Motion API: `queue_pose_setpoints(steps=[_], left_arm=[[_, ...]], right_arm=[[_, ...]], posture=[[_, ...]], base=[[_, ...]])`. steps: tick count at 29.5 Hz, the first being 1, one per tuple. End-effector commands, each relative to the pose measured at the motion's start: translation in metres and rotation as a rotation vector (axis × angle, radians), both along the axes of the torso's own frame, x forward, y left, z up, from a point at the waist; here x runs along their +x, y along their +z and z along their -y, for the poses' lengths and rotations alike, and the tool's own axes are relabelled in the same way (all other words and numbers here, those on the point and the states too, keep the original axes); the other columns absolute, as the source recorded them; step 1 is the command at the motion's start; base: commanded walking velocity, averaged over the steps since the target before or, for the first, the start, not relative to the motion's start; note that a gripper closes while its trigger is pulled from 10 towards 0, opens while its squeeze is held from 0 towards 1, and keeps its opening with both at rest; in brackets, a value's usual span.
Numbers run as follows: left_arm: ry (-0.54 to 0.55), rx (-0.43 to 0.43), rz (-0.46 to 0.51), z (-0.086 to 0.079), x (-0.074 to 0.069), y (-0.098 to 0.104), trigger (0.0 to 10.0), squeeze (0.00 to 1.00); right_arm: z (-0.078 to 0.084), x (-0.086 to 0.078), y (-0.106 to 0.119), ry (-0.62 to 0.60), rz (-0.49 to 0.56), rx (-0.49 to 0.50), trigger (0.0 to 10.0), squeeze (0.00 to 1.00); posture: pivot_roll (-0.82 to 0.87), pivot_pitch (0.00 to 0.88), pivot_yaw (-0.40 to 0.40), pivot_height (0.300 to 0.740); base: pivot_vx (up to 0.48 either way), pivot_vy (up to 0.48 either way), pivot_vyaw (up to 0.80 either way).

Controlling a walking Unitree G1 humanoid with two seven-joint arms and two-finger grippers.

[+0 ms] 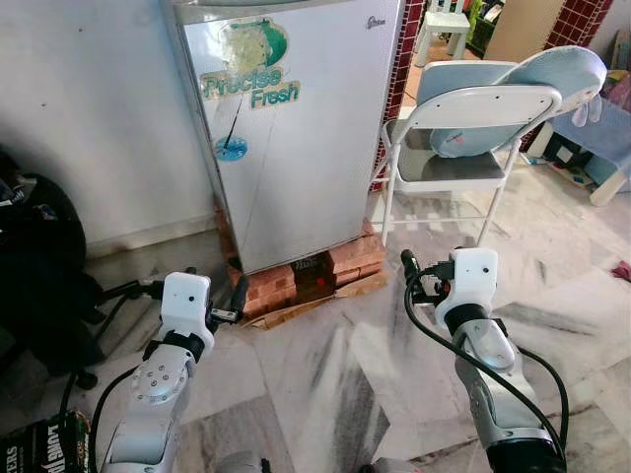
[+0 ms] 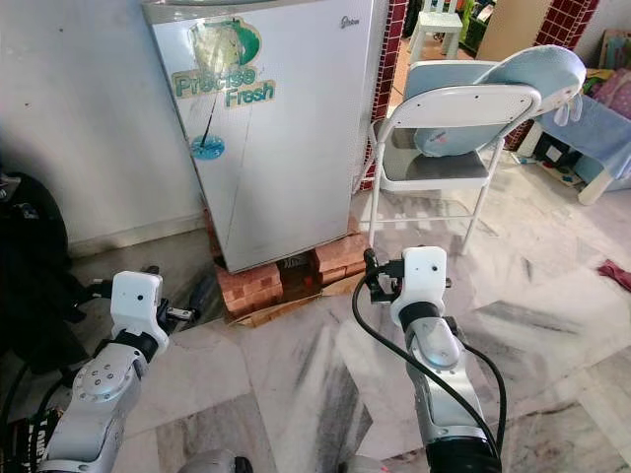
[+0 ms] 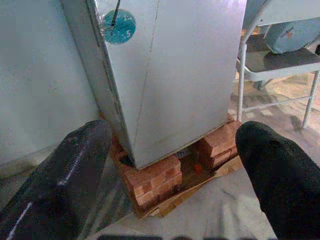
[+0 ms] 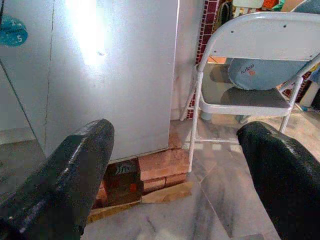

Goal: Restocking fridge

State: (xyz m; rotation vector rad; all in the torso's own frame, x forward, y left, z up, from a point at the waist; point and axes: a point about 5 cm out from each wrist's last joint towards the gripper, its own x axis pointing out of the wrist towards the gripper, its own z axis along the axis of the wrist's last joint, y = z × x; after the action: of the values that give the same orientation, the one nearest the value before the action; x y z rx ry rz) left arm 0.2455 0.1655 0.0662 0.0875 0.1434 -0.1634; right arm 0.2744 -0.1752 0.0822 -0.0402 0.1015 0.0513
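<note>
A small silver fridge with a "Precise Fresh" sticker stands against the white wall, door shut, raised on red bricks. Both my grippers hover well above the marble floor in front of it. My left gripper is open, facing the fridge's lower left corner and the bricks, with nothing between its fingers. My right gripper is open too and holds nothing. It faces the fridge's lower right corner and the chair beside it. Neither touches the fridge.
A white folding chair with a light blue cushion stands close to the fridge's right. A black bag lies on the floor at left. Cardboard sticks out under the bricks. A dark printed box sits at my lower left.
</note>
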Motion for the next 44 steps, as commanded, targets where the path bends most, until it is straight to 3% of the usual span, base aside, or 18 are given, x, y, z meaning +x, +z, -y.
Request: queue_pose_setpoints(steps=[1, 11, 12, 14, 17, 19, 22, 30, 35, 44], left_arm=[[-0.003, 0.014, 0.008, 0.0, 0.001, 0.002, 10.0, 0.0], [-0.003, 0.014, 0.008, 0.0, 0.001, 0.002, 10.0, 0.0], [-0.003, 0.015, 0.009, 0.0, 0.001, 0.002, 10.0, 0.0], [0.05, 0.077, 0.042, -0.001, 0.014, 0.007, 10.0, 0.0], [0.038, 0.071, 0.036, 0.001, 0.014, 0.006, 10.0, 0.0], [0.038, 0.072, 0.037, 0.001, 0.014, 0.006, 10.0, 0.0], [0.012, 0.069, 0.059, 0.004, 0.015, 0.008, 10.0, 0.0], [-0.001, 0.037, 0.046, 0.005, 0.015, 0.009, 10.0, 0.0], [-0.027, 0.05, 0.079, 0.006, 0.015, 0.012, 10.0, 0.0], [-0.015, 0.017, 0.053, 0.007, 0.014, 0.01, 10.0, 0.0]], right_arm=[[0.0, 0.002, 0.006, 0.0, 0.022, 0.0, 10.0, 0.0], [0.0, 0.002, 0.006, 0.0, 0.022, 0.0, 10.0, 0.0], [0.0, 0.002, 0.006, -0.001, 0.024, 0.002, 10.0, 0.0], [-0.003, 0.017, 0.02, 0.012, 0.092, -0.005, 10.0, 0.0], [-0.002, 0.018, 0.021, -0.007, 0.104, -0.048, 10.0, 0.0], [-0.007, 0.017, 0.018, 0.017, 0.076, 0.038, 10.0, 0.0], [-0.011, 0.015, 0.023, 0.07, 0.114, 0.067, 10.0, 0.0], [-0.01, 0.017, 0.026, 0.071, 0.122, 0.069, 10.0, 0.0], [-0.009, 0.017, 0.027, 0.074, 0.13, 0.068, 10.0, 0.0], [-0.009, 0.018, 0.027, 0.076, 0.136, 0.063, 10.0, 0.0]], posture=[[0.06, 0.0, 0.011, 0.74], [0.06, 0.0, 0.011, 0.74], [0.0, 0.0, 0.0, 0.74], [0.07, 0.0, 0.001, 0.74], [0.06, 0.0, 0.001, 0.74], [0.07, 0.001, 0.0, 0.74], [0.07, 0.004, 0.0, 0.74], [0.07, 0.003, 0.0, 0.74], [0.07, 0.006, 0.0, 0.74], [0.07, 0.008, -0.003, 0.74]], base=[[0.0, 0.0, 0.0], [0.0, 0.0, 0.0], [0.0, 0.0, 0.0], [0.0, 0.163, 0.0], [0.0, 0.48, 0.0], [0.0, 0.48, 0.0], [0.0, 0.455, 0.0], [0.328, 0.35, -0.5], [0.331, 0.348, 0.0], [0.332, 0.347, 0.0]])
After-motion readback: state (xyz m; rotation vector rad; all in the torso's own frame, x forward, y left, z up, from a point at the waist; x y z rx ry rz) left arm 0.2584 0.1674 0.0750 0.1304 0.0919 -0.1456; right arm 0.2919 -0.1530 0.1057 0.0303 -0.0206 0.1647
